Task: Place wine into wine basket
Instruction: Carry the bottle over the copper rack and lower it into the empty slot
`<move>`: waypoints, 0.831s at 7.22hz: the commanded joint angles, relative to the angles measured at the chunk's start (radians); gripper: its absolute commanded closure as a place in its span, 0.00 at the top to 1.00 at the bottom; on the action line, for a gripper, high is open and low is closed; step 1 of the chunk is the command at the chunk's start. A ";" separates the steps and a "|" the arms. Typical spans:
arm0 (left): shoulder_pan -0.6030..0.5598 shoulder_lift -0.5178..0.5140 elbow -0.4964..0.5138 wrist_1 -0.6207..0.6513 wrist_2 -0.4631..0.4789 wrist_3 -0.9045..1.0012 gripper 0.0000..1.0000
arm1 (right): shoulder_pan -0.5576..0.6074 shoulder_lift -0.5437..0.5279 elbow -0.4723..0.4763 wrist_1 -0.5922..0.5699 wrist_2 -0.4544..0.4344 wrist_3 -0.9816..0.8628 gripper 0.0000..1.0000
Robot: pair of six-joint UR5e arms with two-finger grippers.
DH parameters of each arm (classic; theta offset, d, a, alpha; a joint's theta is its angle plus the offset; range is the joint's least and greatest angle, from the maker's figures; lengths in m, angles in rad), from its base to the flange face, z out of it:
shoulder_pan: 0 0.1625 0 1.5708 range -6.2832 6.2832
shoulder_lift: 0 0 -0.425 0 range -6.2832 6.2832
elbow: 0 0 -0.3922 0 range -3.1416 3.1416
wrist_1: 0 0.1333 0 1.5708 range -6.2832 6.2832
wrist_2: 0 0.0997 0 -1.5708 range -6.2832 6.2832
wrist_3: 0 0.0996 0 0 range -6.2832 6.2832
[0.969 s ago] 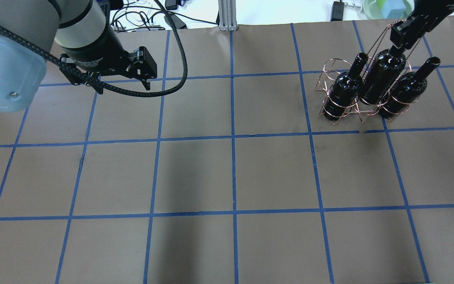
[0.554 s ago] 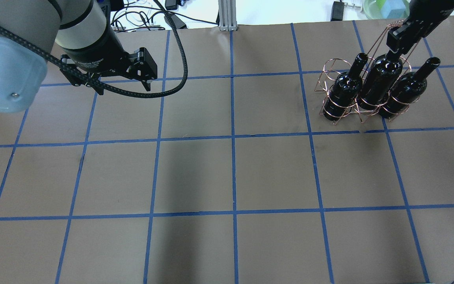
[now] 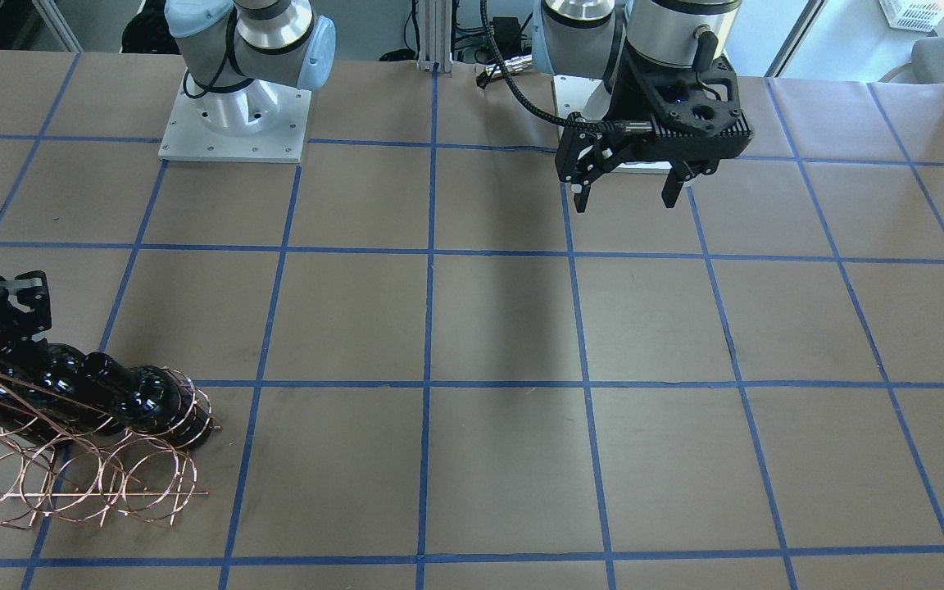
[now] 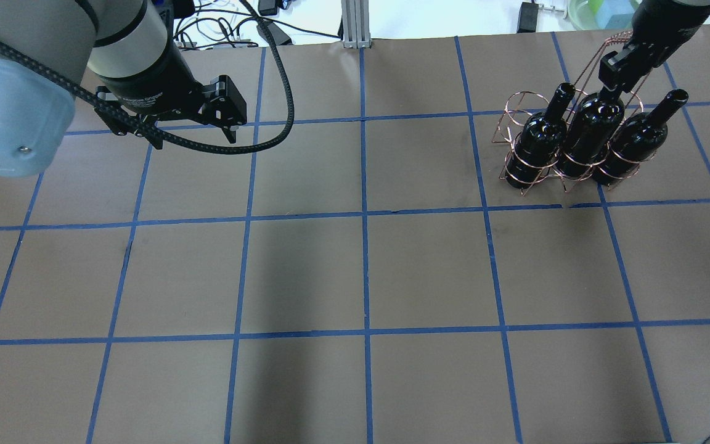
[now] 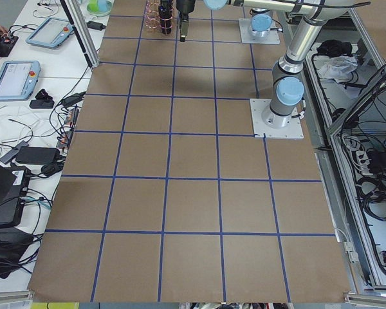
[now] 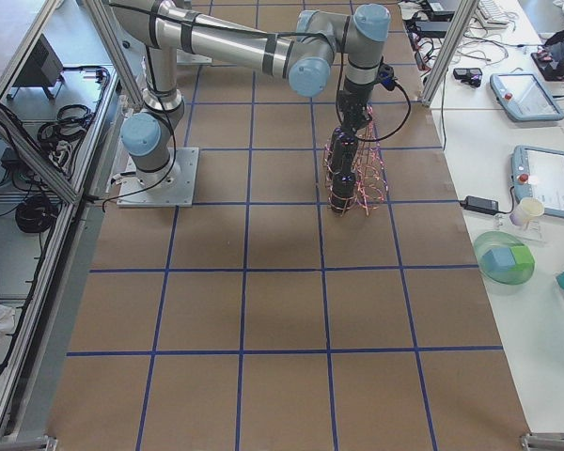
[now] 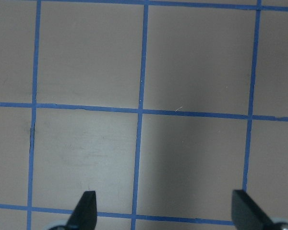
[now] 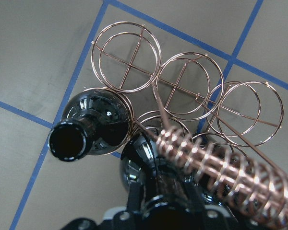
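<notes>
The wine basket (image 4: 518,176), a rose-gold wire rack of rings, stands at the far right of the table. Three glossy black wine bottles stand in its near row. My right gripper (image 4: 614,77) is shut on the neck of the middle bottle (image 4: 589,129), which sits between the left bottle (image 4: 543,139) and the right bottle (image 4: 635,142). In the right wrist view the held bottle (image 8: 144,167) is between my fingers, under the twisted handle (image 8: 221,167). My left gripper (image 4: 195,132) is open and empty above the far left of the table.
The basket's back rings (image 8: 127,57) hold nothing. A neighbouring bottle's open mouth (image 8: 69,140) is close to my right gripper. Cables and an aluminium post (image 4: 355,24) lie beyond the table's far edge. The brown table (image 4: 361,271) has a blue tape grid.
My right gripper has lowered the middle bottle deeper into the basket. The left arm has not moved.
</notes>
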 commanded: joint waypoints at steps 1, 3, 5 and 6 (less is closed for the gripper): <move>0.000 0.000 -0.002 0.000 -0.002 -0.004 1.00 | 0.000 0.016 0.001 -0.016 0.000 0.001 0.00; 0.000 -0.002 -0.004 0.002 0.000 0.001 1.00 | 0.000 0.019 0.002 -0.018 0.000 0.001 0.00; 0.001 -0.015 -0.025 -0.001 -0.011 0.001 1.00 | 0.000 0.020 0.018 -0.020 0.000 -0.001 0.00; 0.008 -0.003 -0.027 -0.003 -0.005 0.001 1.00 | 0.000 0.020 0.034 -0.042 0.000 0.001 0.00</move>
